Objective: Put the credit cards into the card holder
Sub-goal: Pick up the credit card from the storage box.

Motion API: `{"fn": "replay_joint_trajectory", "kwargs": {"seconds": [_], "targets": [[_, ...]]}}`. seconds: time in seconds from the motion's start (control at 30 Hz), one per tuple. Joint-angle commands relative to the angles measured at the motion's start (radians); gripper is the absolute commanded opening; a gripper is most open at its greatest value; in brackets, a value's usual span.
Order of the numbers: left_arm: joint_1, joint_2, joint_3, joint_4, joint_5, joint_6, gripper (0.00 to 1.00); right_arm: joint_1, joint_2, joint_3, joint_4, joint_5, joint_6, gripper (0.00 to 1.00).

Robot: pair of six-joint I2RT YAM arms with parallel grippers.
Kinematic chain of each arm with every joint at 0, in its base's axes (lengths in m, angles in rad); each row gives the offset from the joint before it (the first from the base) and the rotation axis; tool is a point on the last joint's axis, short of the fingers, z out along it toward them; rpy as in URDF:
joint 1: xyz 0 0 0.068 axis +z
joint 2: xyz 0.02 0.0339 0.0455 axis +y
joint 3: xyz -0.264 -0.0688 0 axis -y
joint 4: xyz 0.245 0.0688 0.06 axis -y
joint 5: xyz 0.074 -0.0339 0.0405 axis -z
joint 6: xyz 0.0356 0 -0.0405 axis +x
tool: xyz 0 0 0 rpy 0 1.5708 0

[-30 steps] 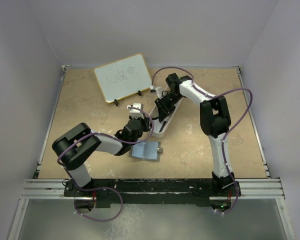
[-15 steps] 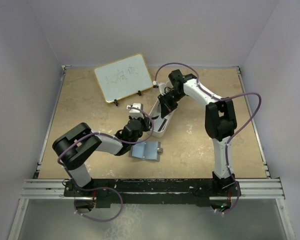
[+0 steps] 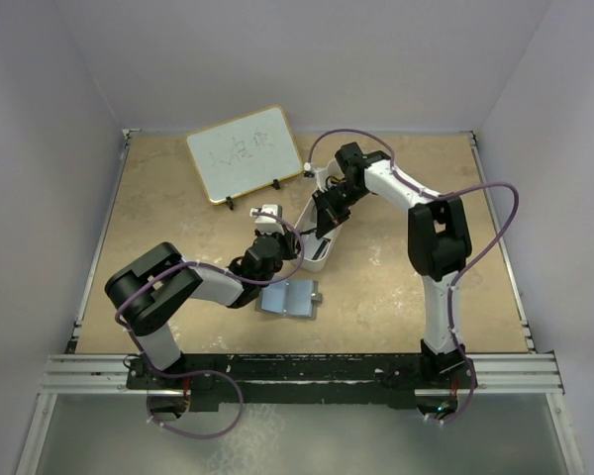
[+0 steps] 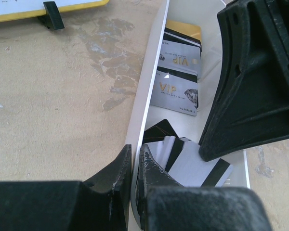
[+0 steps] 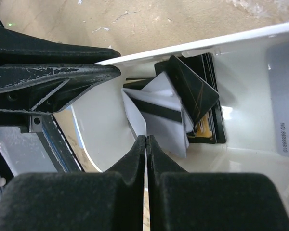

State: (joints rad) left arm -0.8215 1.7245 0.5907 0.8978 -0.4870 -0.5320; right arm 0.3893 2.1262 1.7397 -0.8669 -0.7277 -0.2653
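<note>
Several credit cards, grey VIP (image 4: 179, 94), black (image 4: 160, 130) and yellow-orange (image 4: 184, 29), lie in a long white tray (image 3: 315, 261). The card holder (image 3: 290, 298) lies open in front of the tray, light blue side up. My left gripper (image 4: 134, 161) is shut on the tray's left wall (image 4: 147, 91) at its near end. My right gripper (image 5: 146, 139) is inside the tray, its fingertips pinched on the edge of a white-grey card (image 5: 135, 114) that stands tilted up from a fanned pile (image 5: 171, 113). In the top view the right gripper (image 3: 328, 208) is over the middle of the tray.
A small whiteboard (image 3: 244, 153) with a yellow frame stands on black feet at the back left. The tray lies diagonally between the two arms. Grey walls close in the table on three sides.
My right gripper has moved a little toward the tray's far end and its elbow has swung right. The left gripper stays clamped on the tray wall.
</note>
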Motion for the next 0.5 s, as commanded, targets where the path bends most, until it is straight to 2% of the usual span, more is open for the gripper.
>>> {"fn": "replay_joint_trajectory", "kwargs": {"seconds": [0.0, 0.37, 0.4, 0.47], "targets": [[0.009, 0.014, 0.015, 0.032, -0.051, -0.017, 0.00, 0.014, 0.012, -0.020, -0.032, -0.093, 0.003, 0.01], [0.008, 0.019, 0.022, 0.031, -0.044, -0.020, 0.00, 0.023, 0.011, -0.060, -0.021, -0.102, 0.015, 0.12], [0.008, 0.019, 0.023, 0.030, -0.043, -0.020, 0.00, 0.023, 0.012, -0.060, -0.025, -0.100, 0.012, 0.12], [0.008, 0.015, 0.024, 0.027, -0.043, -0.019, 0.00, 0.025, 0.000, -0.066, -0.021, -0.087, 0.017, 0.03]]}}
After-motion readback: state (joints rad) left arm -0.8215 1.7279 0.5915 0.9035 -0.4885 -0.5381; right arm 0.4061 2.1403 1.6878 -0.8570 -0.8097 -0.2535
